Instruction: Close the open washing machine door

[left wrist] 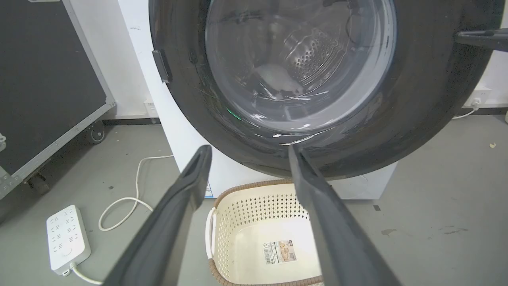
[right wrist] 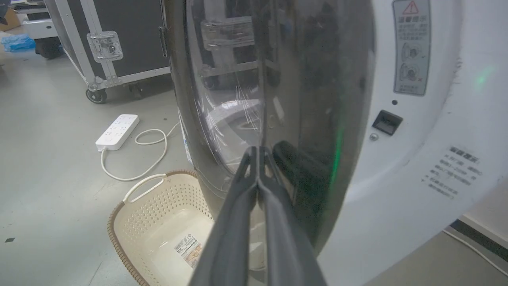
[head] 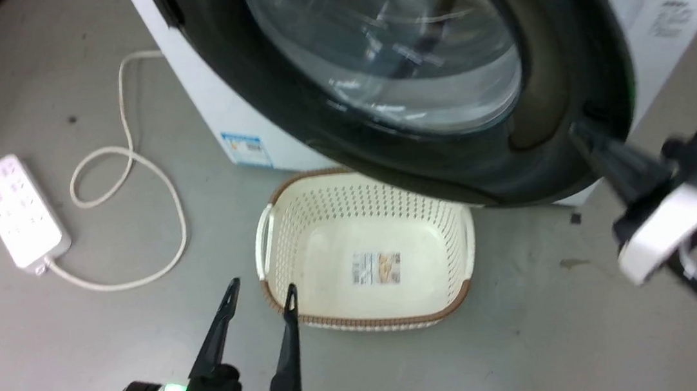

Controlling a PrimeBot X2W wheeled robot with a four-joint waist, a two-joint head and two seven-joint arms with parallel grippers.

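Note:
The washing machine door [head: 411, 53], black-rimmed with a bulging glass window, stands ajar over the front of the white washing machine [head: 216, 106]. My right gripper [head: 578, 132] is shut with nothing in it. Its tips rest against the door's outer rim at the lower right. In the right wrist view the closed right gripper [right wrist: 258, 150] touches the door [right wrist: 238, 99], beside the machine's front [right wrist: 436, 119] and its latch slot [right wrist: 387, 121]. My left gripper [head: 261, 289] hangs open above the floor, apart from the door [left wrist: 301, 71].
A cream perforated basket [head: 300, 226] stands on the floor right under the door. To the left lie a white power strip [head: 16, 211] and its looped cable [head: 151, 171]. A black wheeled flight case [left wrist: 43, 79] stands at the far left.

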